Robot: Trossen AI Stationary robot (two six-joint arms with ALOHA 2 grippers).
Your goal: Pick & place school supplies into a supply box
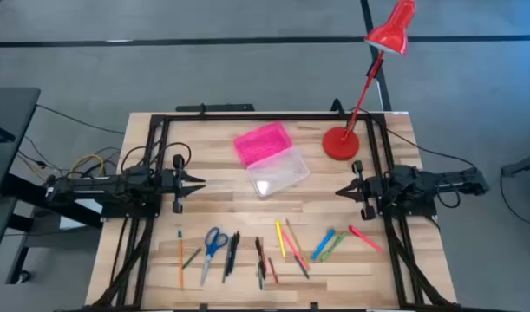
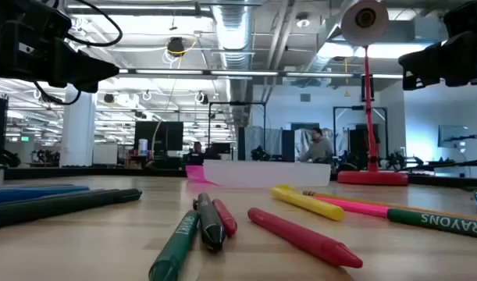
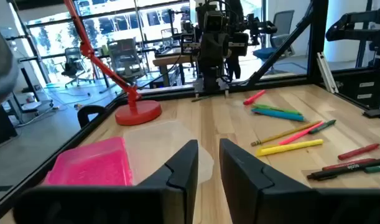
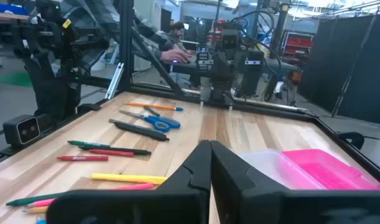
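Wooden table (image 1: 273,217) under a black frame, open workshop beyond, red lamp (image 1: 341,143) at upper right of the high view. Nothing packed yet, by the look of it: box (image 1: 273,172) lying open at upper centre of the table, clear lid folded back toward the near edge, pink base apparently empty, though a pale glare on the plastic hides part of the lid. All supplies spread along the lower half of the high view, well apart from the box: orange pencil (image 1: 179,258) and scissors (image 1: 212,244) at lower left, dark pens (image 1: 232,253) beside them, yellow marker (image 1: 280,239) and red pencils near centre, blue and green markers (image 1: 325,244) and a pink one (image 1: 363,237) at lower right. Left gripper (image 1: 193,182) parked at mid-left, clear of the table, fingers (image 3: 183,171) slightly parted with a narrow gap, pinching nothing. Right gripper (image 1: 341,191) parked at mid-right, fingers (image 4: 199,165) pressed together, likewise empty. Whole job left to do: every item to pick up and drop into the base.
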